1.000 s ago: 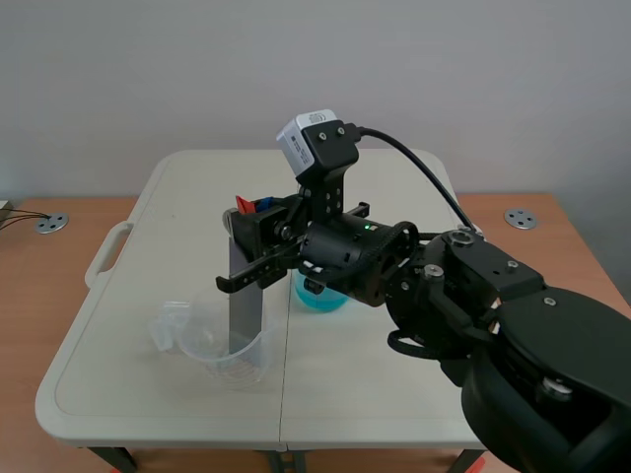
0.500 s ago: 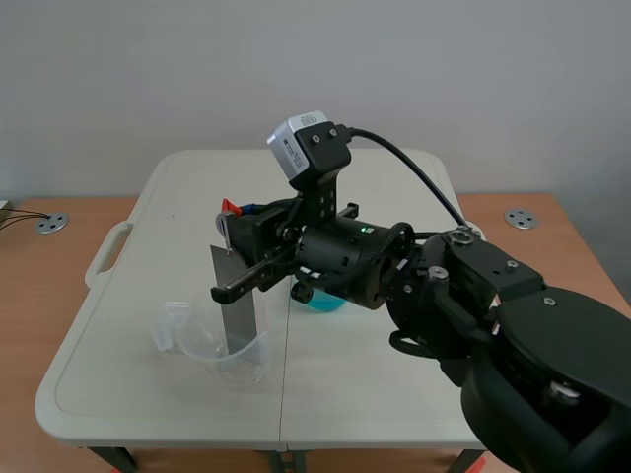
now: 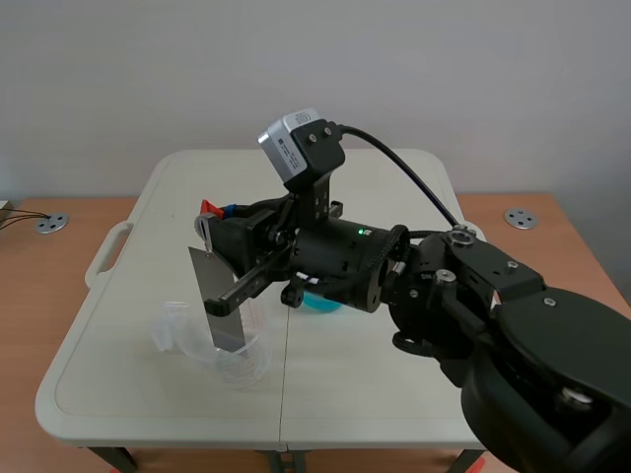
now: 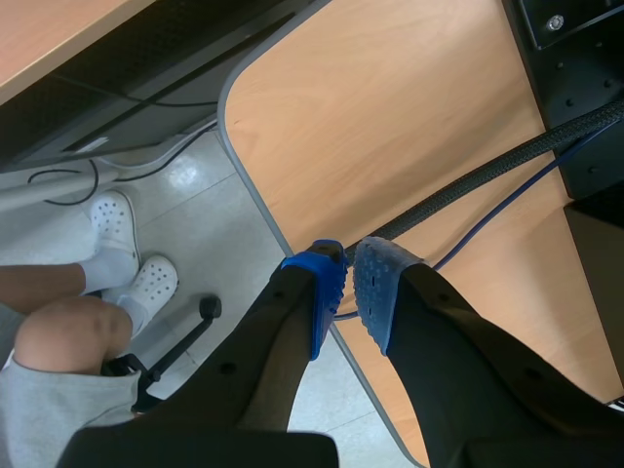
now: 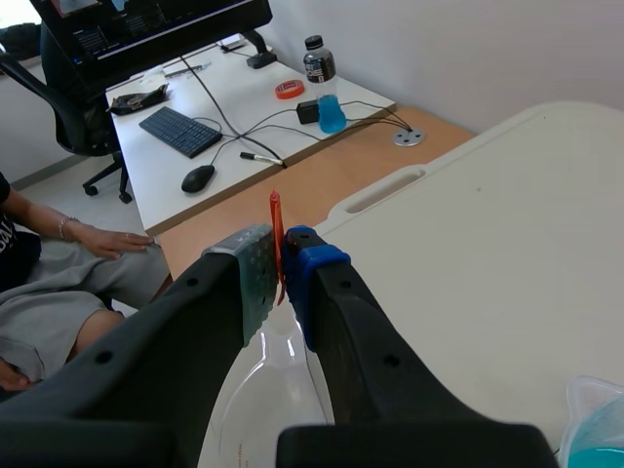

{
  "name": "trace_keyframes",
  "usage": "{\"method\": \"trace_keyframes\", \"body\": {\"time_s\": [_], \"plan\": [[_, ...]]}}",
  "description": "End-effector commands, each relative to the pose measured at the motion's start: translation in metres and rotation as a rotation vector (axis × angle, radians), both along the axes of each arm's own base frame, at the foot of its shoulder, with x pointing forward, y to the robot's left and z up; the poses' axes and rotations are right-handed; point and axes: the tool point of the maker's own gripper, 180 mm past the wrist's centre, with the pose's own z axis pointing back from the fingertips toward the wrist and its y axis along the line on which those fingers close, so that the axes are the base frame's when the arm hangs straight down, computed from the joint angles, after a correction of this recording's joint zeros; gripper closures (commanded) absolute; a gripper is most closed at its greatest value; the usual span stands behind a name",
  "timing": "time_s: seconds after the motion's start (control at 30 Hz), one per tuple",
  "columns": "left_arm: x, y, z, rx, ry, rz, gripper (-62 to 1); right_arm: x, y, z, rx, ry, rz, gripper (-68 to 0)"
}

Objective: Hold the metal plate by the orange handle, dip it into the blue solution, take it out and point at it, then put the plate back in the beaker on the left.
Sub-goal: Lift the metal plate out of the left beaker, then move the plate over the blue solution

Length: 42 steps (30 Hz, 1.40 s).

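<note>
My right gripper (image 3: 210,219) is shut on the orange handle (image 3: 209,208) of the grey metal plate (image 3: 223,296). The plate hangs slightly tilted, its lower end inside the clear beaker (image 3: 222,353) at the table's front left. The wrist view shows the thin orange handle (image 5: 275,219) pinched in the right gripper (image 5: 278,265), with the clear beaker (image 5: 268,400) under it. The beaker of blue solution (image 3: 317,302) stands behind the arm, mostly hidden; its lower part shows below the arm. My left gripper (image 4: 348,291) is shut on nothing, off the table.
The white folding table (image 3: 177,197) carries both beakers. In the left wrist view a wooden desk edge (image 4: 390,146), cables and a person's legs with white shoes (image 4: 127,263) on the floor appear. A seated person and a desk with keyboard (image 5: 180,132) lie beyond the table.
The right arm has carried the plate leftward, away from the blue solution, and its lower end now sits in the clear beaker, slightly more tilted.
</note>
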Motion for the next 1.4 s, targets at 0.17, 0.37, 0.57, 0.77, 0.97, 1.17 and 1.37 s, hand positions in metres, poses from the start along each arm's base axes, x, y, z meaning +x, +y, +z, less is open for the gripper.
{"method": "trace_keyframes", "body": {"time_s": [0.17, 0.37, 0.57, 0.77, 0.97, 1.17, 1.37], "plan": [[0.0, -0.003, 0.002, -0.01, -0.006, 0.004, -8.4, -0.001, 0.006, 0.028, 0.049, -0.071, 0.042, -1.3], [0.0, -0.003, 0.002, -0.01, -0.006, 0.004, -8.4, -0.003, 0.008, 0.035, 0.021, -0.12, 0.052, -1.3], [0.0, -0.003, 0.002, -0.01, -0.006, 0.004, -8.4, -0.007, 0.009, 0.041, -0.001, -0.147, 0.064, -1.3], [0.0, -0.003, 0.002, -0.01, -0.005, 0.004, -8.4, -0.013, 0.008, 0.054, -0.007, -0.189, 0.076, -1.3], [0.0, -0.003, 0.002, -0.011, -0.005, 0.007, -8.4, -0.017, 0.006, 0.067, -0.022, -0.236, 0.084, -1.3], [0.0, -0.003, 0.002, -0.011, -0.005, 0.007, -8.4, -0.021, 0.005, 0.081, -0.033, -0.282, 0.094, -1.3], [0.0, -0.003, 0.002, -0.011, -0.005, 0.007, -8.4, -0.027, 0.004, 0.093, -0.06, -0.326, 0.106, -1.3]]}}
